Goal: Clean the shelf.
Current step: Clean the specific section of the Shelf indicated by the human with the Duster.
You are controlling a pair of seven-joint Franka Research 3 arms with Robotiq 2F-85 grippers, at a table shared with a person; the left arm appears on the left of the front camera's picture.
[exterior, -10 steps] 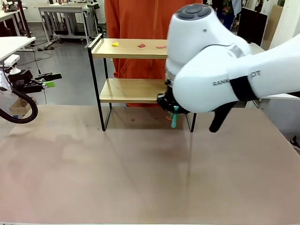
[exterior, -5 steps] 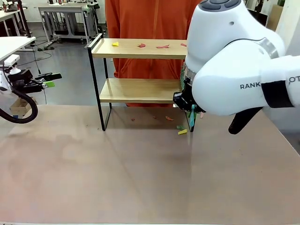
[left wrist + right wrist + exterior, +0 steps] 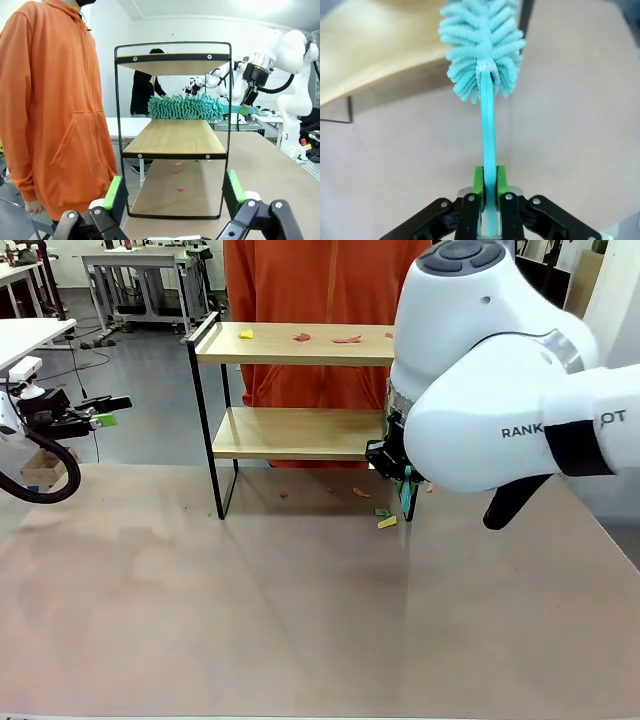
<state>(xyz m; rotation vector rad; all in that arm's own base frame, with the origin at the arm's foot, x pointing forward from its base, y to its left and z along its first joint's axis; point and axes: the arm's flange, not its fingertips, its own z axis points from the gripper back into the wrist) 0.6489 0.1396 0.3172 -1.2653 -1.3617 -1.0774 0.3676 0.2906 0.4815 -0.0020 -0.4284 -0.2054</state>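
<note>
**Right arm swinging clear of the shelf, scraps now lying on the table**

Compared with a second ago, the right arm [image 3: 480, 390] is sitting further toward 3 o'clock, uncovering the right end of the top board. A yellow scrap [image 3: 388, 522] and a green scrap [image 3: 381, 511], not visible then, are lying on the table [image 3: 300, 630] by the rack's near right leg. Over the last half second the arm has barely shifted. The left arm is standing where it stood.

The shelf [image 3: 290, 433] is standing at the table's 12 o'clock, in front of a person in an orange hoodie [image 3: 300, 280]. The right gripper [image 3: 489, 186] is hanging at the shelf's 4 o'clock corner, beside the lower board's right end. Its jaws are clenching the handle of a teal microfibre duster [image 3: 482, 45]. In the right wrist view the fluffy head is pointing to 12 o'clock, near the lower board's edge. Whether it is touching the wood cannot be told.

The left gripper [image 3: 174, 190] is waiting well off at 9 o'clock, jaws released and holding nothing, looking along the rack end-on.

A small yellow piece [image 3: 246, 334] and red bits [image 3: 302, 337] are resting on the top board.
</note>
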